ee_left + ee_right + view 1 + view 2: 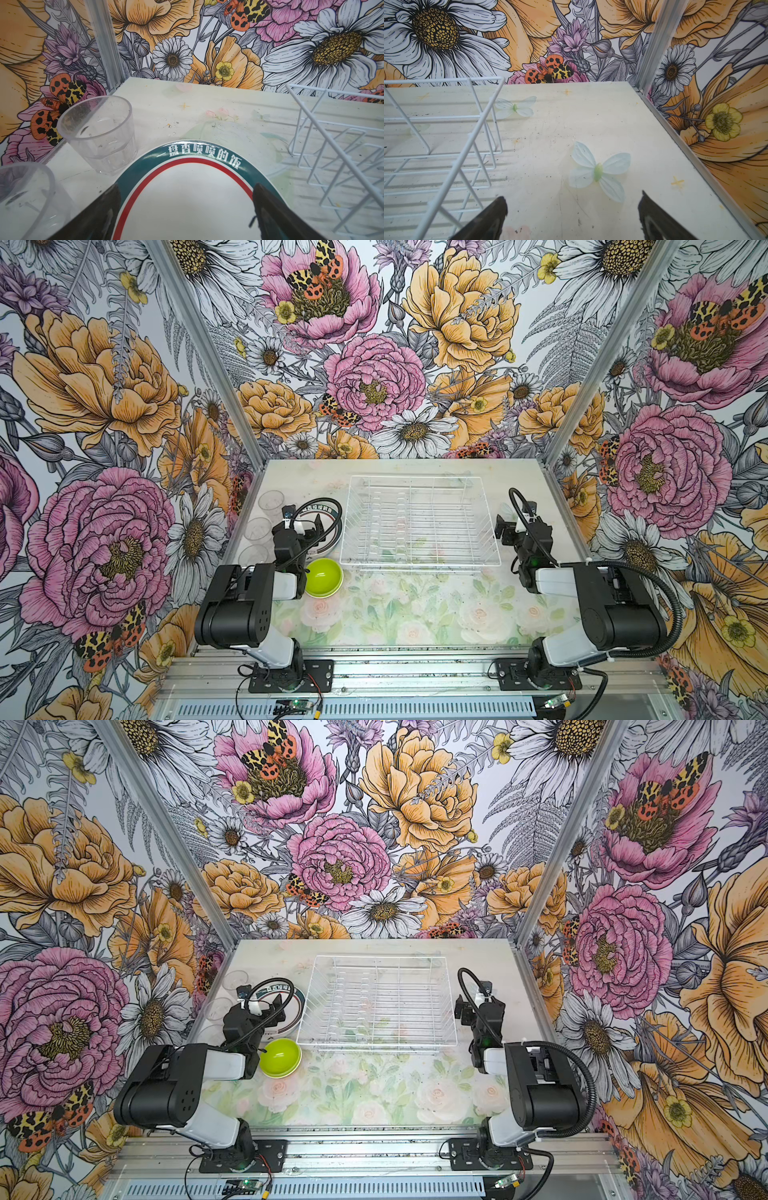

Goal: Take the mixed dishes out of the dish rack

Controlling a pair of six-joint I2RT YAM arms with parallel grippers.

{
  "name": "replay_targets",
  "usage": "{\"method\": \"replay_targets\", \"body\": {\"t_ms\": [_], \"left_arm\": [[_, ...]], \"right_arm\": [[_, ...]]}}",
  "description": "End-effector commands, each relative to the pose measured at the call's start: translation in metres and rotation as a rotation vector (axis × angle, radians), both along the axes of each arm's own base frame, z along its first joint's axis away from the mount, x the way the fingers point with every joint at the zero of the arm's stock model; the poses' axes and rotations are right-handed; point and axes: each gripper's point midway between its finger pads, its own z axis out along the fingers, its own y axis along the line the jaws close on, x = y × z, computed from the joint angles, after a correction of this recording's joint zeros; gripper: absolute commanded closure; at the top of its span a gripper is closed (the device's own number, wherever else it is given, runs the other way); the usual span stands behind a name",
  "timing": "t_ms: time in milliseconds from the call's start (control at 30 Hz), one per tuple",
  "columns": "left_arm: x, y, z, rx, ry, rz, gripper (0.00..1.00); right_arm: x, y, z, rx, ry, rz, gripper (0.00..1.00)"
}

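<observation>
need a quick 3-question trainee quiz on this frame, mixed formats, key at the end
1. True or false: the dish rack holds a plate.
2. What lies directly below the open left end effector? A) lime-green bowl B) teal-and-red rimmed plate C) dish rack
3. How many clear tumblers show in a top view?

Key: 1 false; 2 B; 3 three

Plate partly behind left arm
</observation>
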Motion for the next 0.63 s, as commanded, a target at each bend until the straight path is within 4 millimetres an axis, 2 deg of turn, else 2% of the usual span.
{"method": "replay_targets", "body": {"t_ms": [0,600], "left_arm": [[0.0049,0.0015,0.009,0.016,-0.021,0.011,0.01],[0.0047,-0.0014,0.0095,0.045,-0.019,0.024,0.01]], "right_arm": [[0.0021,0.0019,0.0032,-0.01,-0.022,0.008,0.01],[0.0021,0.0016,0.0027,-0.012,-0.02,0.008,0.0]]}}
